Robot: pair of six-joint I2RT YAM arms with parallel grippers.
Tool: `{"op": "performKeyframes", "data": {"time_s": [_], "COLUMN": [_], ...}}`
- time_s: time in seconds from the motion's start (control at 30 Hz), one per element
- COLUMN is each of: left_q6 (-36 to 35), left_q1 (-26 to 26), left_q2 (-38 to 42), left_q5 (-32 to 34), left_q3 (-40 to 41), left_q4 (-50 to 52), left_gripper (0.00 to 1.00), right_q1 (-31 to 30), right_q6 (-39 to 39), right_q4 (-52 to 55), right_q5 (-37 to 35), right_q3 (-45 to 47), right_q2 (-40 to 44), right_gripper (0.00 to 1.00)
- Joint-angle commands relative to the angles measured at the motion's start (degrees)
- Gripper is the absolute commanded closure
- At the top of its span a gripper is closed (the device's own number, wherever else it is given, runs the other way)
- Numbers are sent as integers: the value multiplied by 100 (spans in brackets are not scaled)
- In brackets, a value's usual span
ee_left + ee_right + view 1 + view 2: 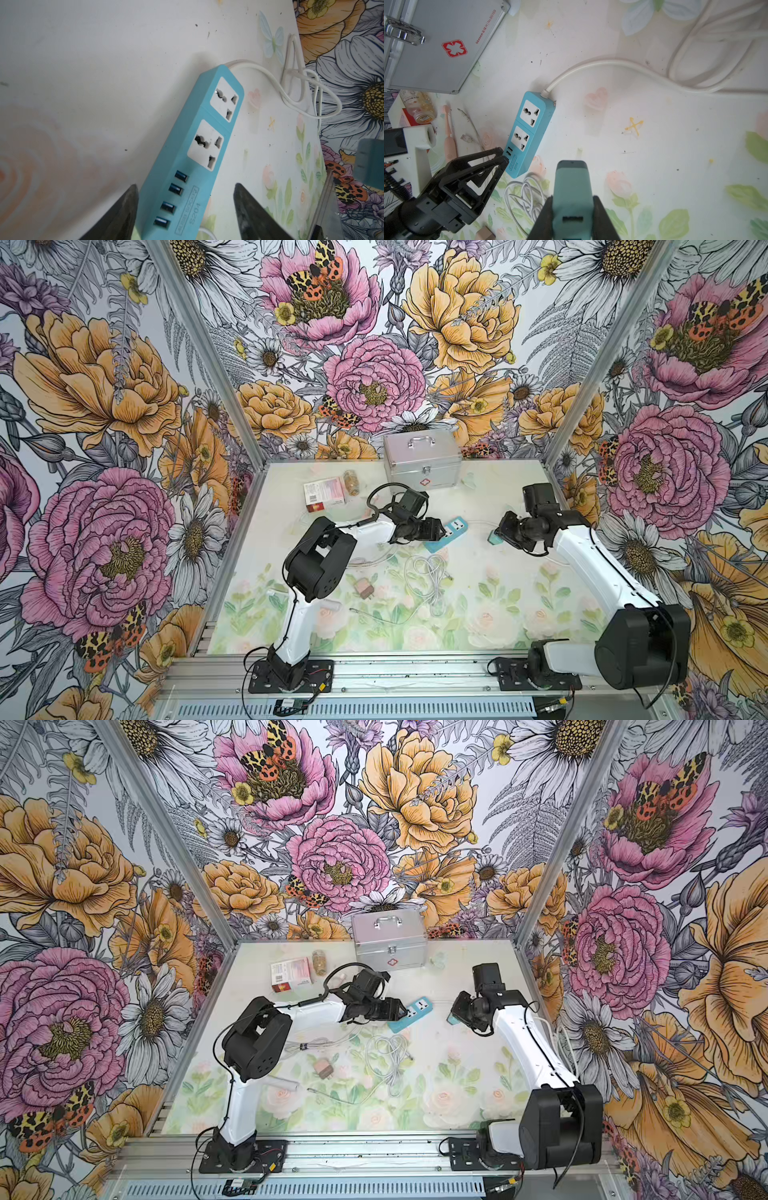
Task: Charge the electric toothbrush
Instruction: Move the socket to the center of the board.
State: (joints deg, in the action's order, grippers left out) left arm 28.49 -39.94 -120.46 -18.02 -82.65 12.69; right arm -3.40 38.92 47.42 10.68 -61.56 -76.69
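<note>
The right pincer (572,204) is clamped on the teal charging adapter (572,182), held above the table (654,166) a little way from the blue power strip (529,133); the adapter's USB port faces back toward the wrist, so its prongs probably point forward, though they are not clearly visible; the left pincer (185,187) stands open, one finger on each side of the strip's USB end, gripping nothing; the pink toothbrush (450,137) lies flat on the table beyond the left arm, near a loose USB plug (465,138), well apart from the strip

The step in hand looks like seating the adapter in one of the strip's two sockets (226,99); to do it well, the left pincer would best close on the strip's sides first, since a light strip on a smooth table is likely to slide or tip under a push; the right arm should square the adapter to the socket face, match the prongs to the slots, then press straight in with no sideways lean; the socket nearer the cord leaves more room from the left fingers; the coiled white cable (525,195) lies just beside the strip and should be kept clear
</note>
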Motion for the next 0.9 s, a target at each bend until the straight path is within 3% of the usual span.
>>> {"op": "performKeyframes", "data": {"time_s": [0.0,0.5,0.87], "left_q6": [-72,424,956], "left_q1": [-41,-1267,-567], "left_q2": [38,115,1178], "left_q5": [-153,-265,4], "left_q3": [122,-62,1456], "left_q4": [-4,1,-1233], "left_gripper": [27,30,34], "right_q1": [-12,-334,-850], "right_q6": [-160,-188,214], "right_q4": [182,792,1422], "right_q5": [-219,-521,-714], "right_q3": [-299,-1323,-1938], "right_q2": [-98,-1146,-2052], "right_gripper": [88,93,96]}}
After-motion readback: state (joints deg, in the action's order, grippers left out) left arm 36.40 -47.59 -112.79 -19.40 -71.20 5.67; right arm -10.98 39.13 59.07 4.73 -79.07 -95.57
